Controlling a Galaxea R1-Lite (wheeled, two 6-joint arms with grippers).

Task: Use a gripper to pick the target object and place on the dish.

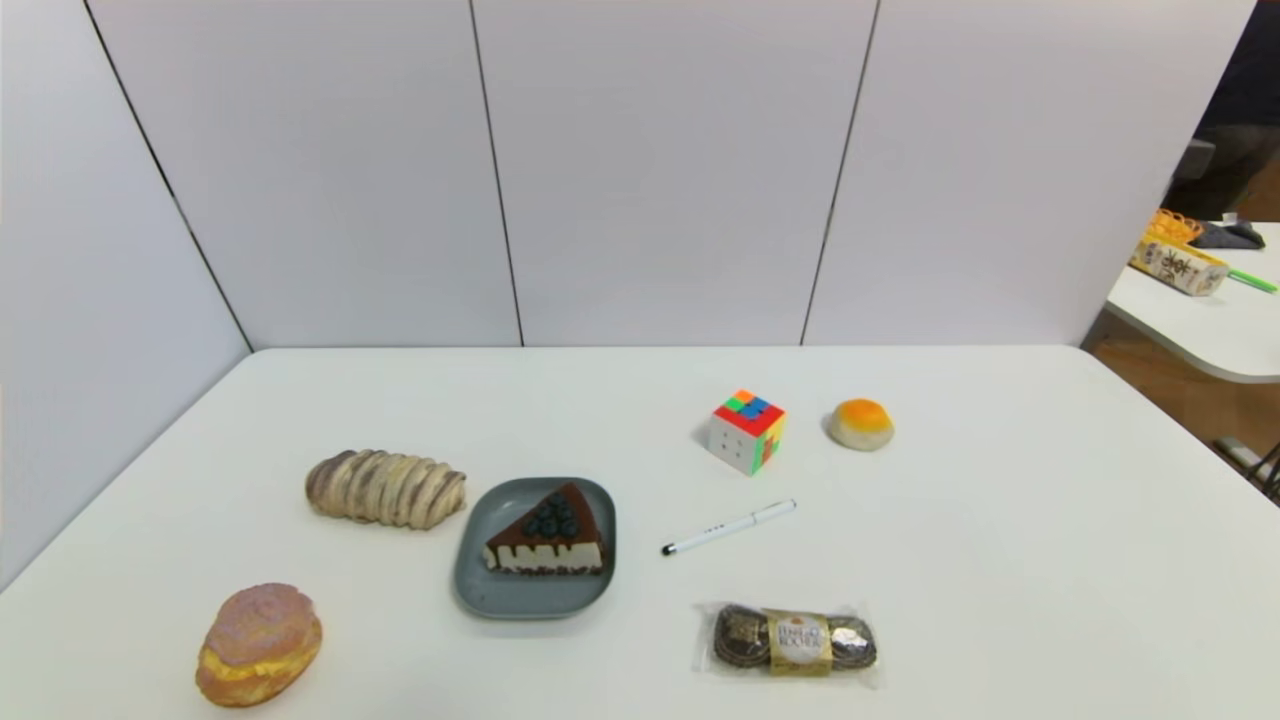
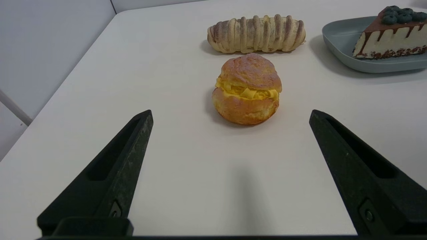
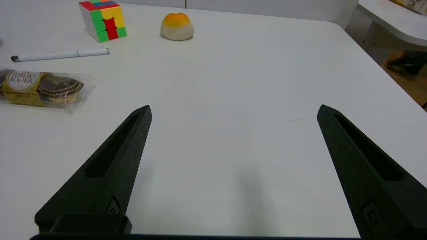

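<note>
Cake slice (image 2: 390, 33) lies on dish (image 2: 343, 43), beyond wide-spread left gripper (image 2: 230, 115).

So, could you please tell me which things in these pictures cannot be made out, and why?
- Both arms: outside the head view; only the open left gripper and right gripper show, each in its wrist view.
- Cake slice on the dish: its far side is hidden in the head view; the left wrist view's edge cuts it off.
- Chocolate pack: cut off by the right wrist view's edge.
- Pen: its printing is too small.
</note>
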